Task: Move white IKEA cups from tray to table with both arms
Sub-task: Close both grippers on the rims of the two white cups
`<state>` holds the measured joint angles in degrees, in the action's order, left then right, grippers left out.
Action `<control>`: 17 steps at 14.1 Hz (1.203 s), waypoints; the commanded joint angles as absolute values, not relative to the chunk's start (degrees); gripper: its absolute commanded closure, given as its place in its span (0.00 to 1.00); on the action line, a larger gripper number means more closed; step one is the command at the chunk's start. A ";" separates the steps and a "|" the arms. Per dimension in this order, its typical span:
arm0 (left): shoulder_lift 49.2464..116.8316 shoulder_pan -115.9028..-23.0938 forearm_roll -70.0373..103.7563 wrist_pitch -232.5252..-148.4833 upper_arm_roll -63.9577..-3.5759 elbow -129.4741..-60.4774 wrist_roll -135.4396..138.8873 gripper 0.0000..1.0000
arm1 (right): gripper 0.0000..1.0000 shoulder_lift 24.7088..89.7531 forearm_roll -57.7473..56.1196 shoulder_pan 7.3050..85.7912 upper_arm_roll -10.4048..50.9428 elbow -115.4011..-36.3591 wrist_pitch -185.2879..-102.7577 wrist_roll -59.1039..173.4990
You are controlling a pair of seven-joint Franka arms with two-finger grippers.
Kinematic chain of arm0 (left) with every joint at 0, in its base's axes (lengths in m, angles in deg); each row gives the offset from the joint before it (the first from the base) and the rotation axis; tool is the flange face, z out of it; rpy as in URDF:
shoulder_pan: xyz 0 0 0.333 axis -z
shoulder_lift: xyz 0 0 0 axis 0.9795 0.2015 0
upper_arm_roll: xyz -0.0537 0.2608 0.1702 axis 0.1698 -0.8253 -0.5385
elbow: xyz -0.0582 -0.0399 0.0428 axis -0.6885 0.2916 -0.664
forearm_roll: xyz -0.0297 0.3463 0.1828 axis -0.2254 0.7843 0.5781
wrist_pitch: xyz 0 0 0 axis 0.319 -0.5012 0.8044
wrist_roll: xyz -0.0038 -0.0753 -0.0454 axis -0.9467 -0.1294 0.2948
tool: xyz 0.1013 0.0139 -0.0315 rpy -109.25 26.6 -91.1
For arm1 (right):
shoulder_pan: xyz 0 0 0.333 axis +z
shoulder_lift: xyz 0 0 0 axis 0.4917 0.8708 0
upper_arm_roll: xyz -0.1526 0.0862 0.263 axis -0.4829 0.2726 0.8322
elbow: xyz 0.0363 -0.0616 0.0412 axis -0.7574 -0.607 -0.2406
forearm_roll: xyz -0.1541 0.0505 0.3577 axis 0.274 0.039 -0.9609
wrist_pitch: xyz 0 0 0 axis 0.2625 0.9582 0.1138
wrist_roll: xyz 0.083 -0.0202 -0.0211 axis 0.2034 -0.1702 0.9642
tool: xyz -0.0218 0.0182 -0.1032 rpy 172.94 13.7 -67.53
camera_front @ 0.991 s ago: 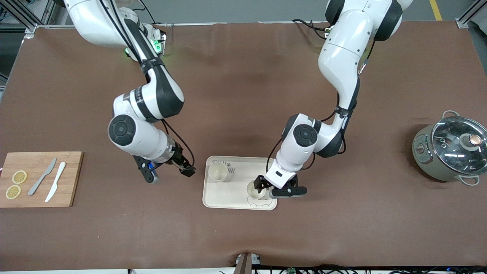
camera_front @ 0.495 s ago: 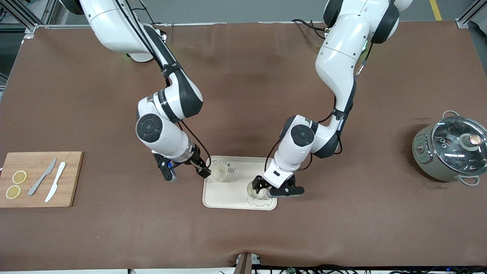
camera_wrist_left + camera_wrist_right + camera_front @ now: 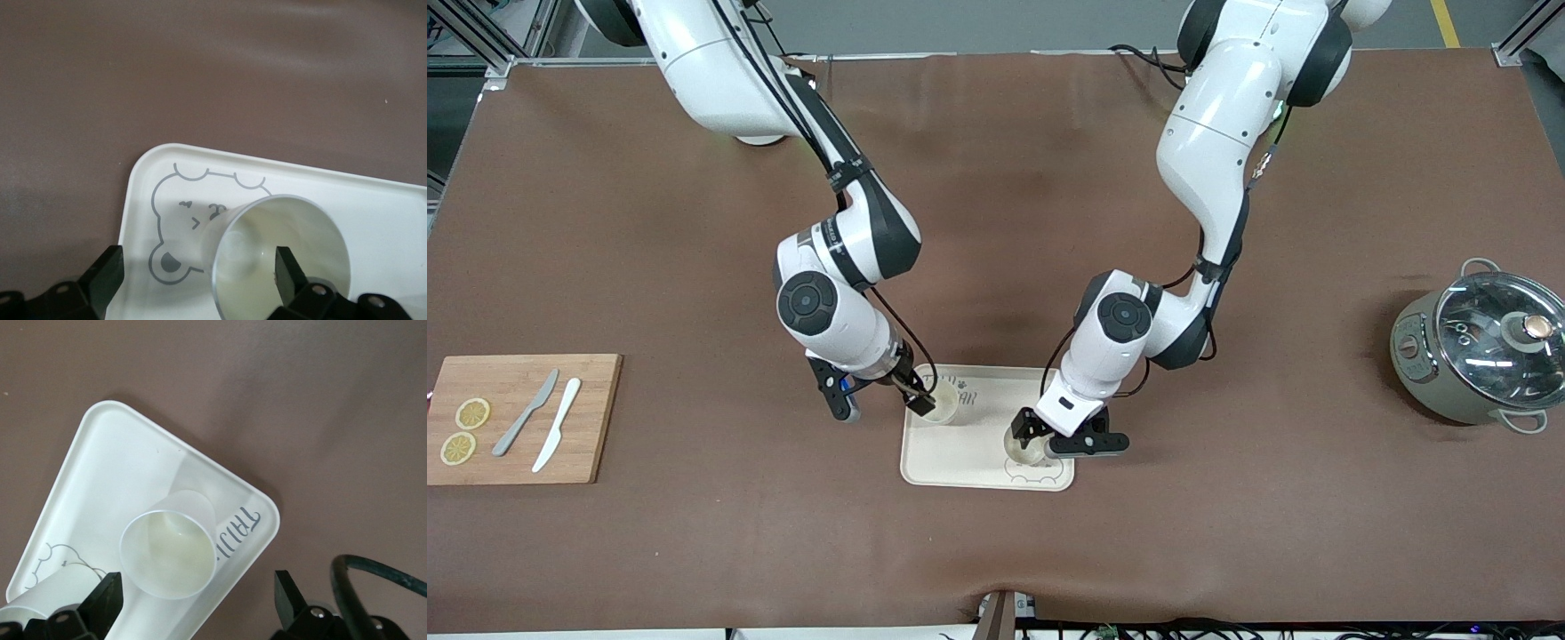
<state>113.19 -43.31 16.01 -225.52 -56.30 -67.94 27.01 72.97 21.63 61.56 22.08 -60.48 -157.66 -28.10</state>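
Two white cups stand upright on the tray (image 3: pixel 960 453): one cup (image 3: pixel 1024 447) straddled by the left gripper (image 3: pixel 1040 436), the other cup (image 3: pixel 943 406) under the right gripper (image 3: pixel 921 404).

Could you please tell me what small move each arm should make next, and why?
Probably lower both. The open left hand has one finger inside its small off-white cup on the cream bear-print tray; the open right hand is still above its off-white cup.
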 commanded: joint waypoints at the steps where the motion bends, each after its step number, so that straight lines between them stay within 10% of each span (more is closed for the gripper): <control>1: 113.93 -42.60 15.39 -226.18 -56.93 -66.98 27.35 0.00 | 0.00 75.86 21.44 62.76 21.68 -58.86 -159.88 -29.13; 3: 113.84 -42.60 15.39 -226.18 -56.93 -66.98 27.44 0.00 | 0.06 76.74 21.53 62.94 21.68 -58.86 -159.97 -29.13; 7: 113.84 -42.69 15.39 -226.18 -56.93 -66.98 27.44 0.43 | 0.35 76.92 21.71 62.94 21.68 -58.95 -159.97 -28.78; 17: 113.23 -42.43 15.39 -226.10 -56.93 -66.98 28.23 0.94 | 0.88 77.54 21.79 62.94 21.59 -59.30 -159.89 -28.26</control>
